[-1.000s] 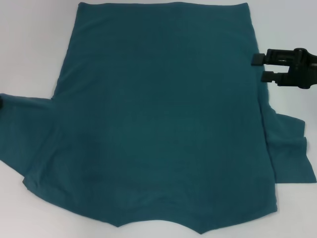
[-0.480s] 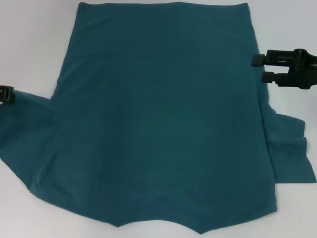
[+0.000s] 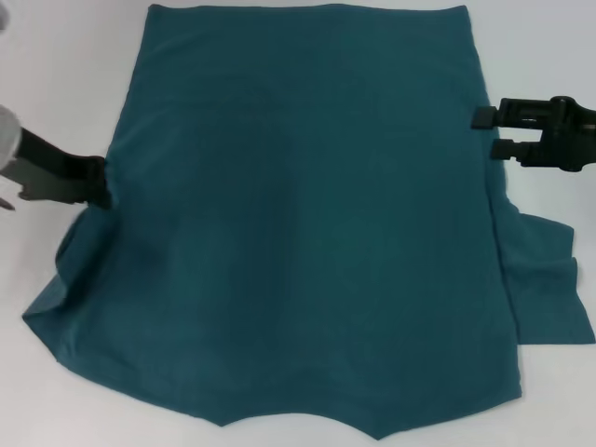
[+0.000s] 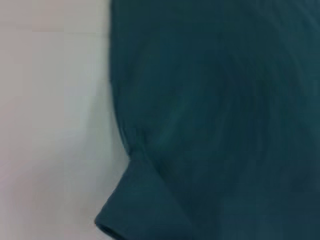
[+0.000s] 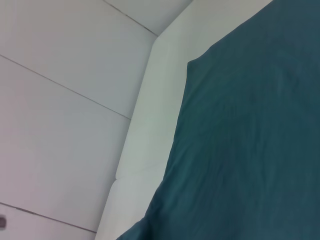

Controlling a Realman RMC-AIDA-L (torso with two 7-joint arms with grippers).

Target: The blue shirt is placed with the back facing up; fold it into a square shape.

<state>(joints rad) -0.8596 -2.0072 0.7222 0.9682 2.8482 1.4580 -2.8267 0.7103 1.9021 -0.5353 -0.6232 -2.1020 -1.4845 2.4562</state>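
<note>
Your blue shirt (image 3: 307, 214) lies flat, plain side up, filling most of the frame on the white table (image 3: 56, 74). L gripper (image 3: 101, 182) at mid-left is touching the sleeve edge, fingers closed. R gripper (image 3: 482, 131) at upper right by the shirt's side edge, fingers apart, holding nothing.

Both arms reached in from opposite sides of the table.

The black left gripper (image 3: 101, 182) came in from the table's left edge on a dark arm with a grey wrist, its tip against the cloth's side edge; its fingers were closed. The black right gripper (image 3: 482, 131) hung near the right edge, its two fingers apart, pointing inward.
</note>
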